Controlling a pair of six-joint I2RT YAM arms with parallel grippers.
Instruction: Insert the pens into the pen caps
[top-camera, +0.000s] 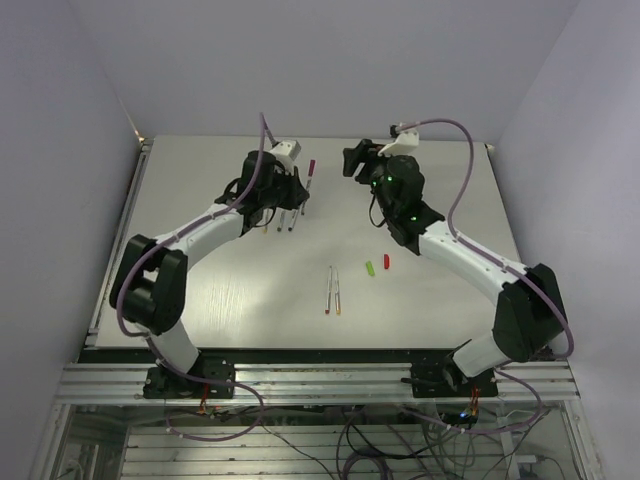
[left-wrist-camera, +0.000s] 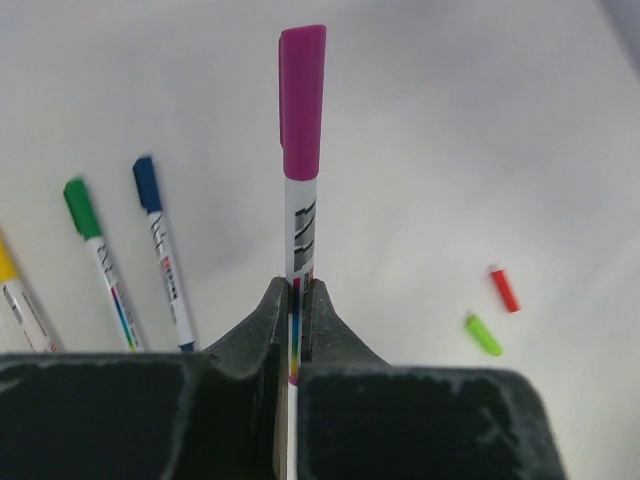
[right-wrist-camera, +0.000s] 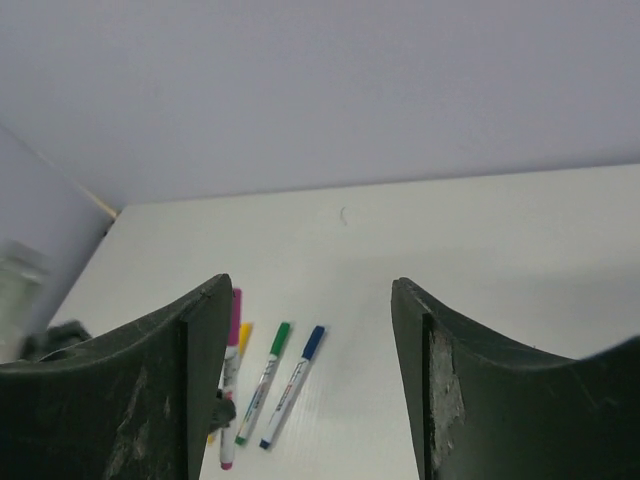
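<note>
My left gripper (left-wrist-camera: 300, 292) is shut on the lower barrel of a white pen (left-wrist-camera: 301, 225) whose magenta cap (left-wrist-camera: 302, 100) points away from me. In the top view this pen (top-camera: 310, 178) sticks out past the left gripper (top-camera: 299, 203) at the far middle of the table. Green-capped (left-wrist-camera: 100, 262), blue-capped (left-wrist-camera: 164, 255) and yellow-capped (left-wrist-camera: 17, 292) pens lie beside it. Two uncapped pens (top-camera: 334, 290) lie side by side mid-table. A light green cap (top-camera: 369, 268) and a red cap (top-camera: 387, 261) lie right of them. My right gripper (top-camera: 353, 160) is raised, and its jaws (right-wrist-camera: 310, 288) stand open and empty.
The white table (top-camera: 450, 190) ends at a wall behind and a dark rail at its near edge (top-camera: 320, 352). Both arm bases are bolted there. Cables loop over each arm. The capped pens (right-wrist-camera: 270, 385) lie below and left of the right gripper.
</note>
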